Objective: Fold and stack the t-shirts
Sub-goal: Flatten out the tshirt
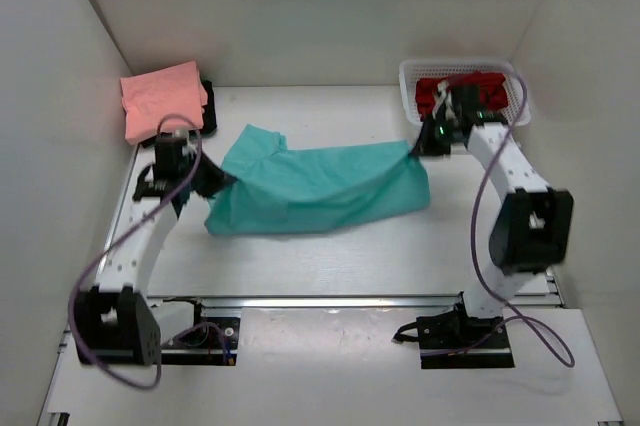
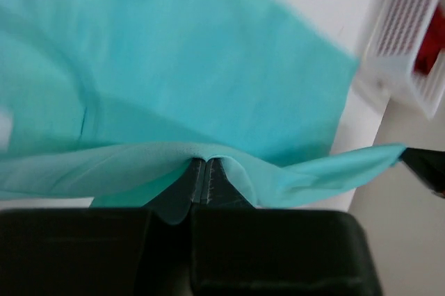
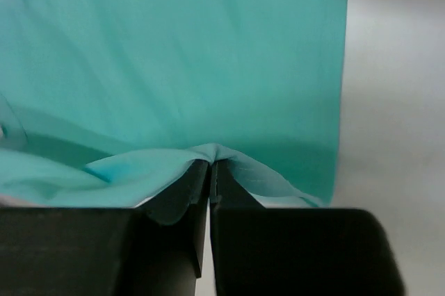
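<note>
A teal t-shirt (image 1: 320, 186) is stretched across the middle of the table between both grippers. My left gripper (image 1: 212, 178) is shut on its left edge; the left wrist view shows the cloth (image 2: 174, 67) pinched at the gripper (image 2: 206, 162). My right gripper (image 1: 418, 146) is shut on its right edge, pinching the cloth (image 3: 208, 67) at the gripper (image 3: 211, 160) in the right wrist view. A folded salmon pink t-shirt (image 1: 160, 98) lies at the back left, on a very dark one (image 1: 206, 103). A red t-shirt (image 1: 490, 86) lies in the basket.
A white mesh basket (image 1: 515, 106) stands at the back right, also seen in the left wrist view (image 2: 407, 46). White walls close in the table at left, back and right. Purple cables hang beside both arms.
</note>
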Controlling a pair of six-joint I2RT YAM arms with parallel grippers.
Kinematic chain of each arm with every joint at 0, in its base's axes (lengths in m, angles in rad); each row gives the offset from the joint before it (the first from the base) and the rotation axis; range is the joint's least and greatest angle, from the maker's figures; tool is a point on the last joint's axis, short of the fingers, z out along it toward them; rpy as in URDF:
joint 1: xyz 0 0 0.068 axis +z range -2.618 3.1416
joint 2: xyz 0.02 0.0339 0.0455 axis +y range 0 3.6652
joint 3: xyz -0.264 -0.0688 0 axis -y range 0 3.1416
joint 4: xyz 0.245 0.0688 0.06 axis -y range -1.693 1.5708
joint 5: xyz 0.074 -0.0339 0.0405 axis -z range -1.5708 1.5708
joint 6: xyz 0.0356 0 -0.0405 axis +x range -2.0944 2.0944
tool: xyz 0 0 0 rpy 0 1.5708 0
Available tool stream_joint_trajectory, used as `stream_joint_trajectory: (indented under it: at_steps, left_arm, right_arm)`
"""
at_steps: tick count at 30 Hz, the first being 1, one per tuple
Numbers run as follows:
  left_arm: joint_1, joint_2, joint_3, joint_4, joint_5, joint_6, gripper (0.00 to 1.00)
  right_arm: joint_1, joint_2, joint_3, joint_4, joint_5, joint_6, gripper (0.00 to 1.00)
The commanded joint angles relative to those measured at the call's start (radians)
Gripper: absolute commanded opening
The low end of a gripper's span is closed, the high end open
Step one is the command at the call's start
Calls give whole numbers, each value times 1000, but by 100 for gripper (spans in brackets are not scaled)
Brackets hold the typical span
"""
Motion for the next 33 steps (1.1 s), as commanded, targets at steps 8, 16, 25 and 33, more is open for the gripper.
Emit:
stream_joint_trajectory:
  at_steps: [8, 16, 25, 33]
  left_arm:
    - [48, 345, 930, 272, -225, 247, 0]
    - [36, 73, 497, 233, -246, 288, 0]
    - [-7, -260, -114, 230, -176, 125, 0]
    - [-12, -408, -410, 137, -75, 22, 0]
  right_arm:
    - [63, 256, 1012, 159, 172, -26, 0]
    - [12, 23, 517, 281, 75, -48, 0]
    - [-55, -114, -165, 469, -101, 40, 0]
    - [-41, -189, -411, 457, -56, 57, 0]
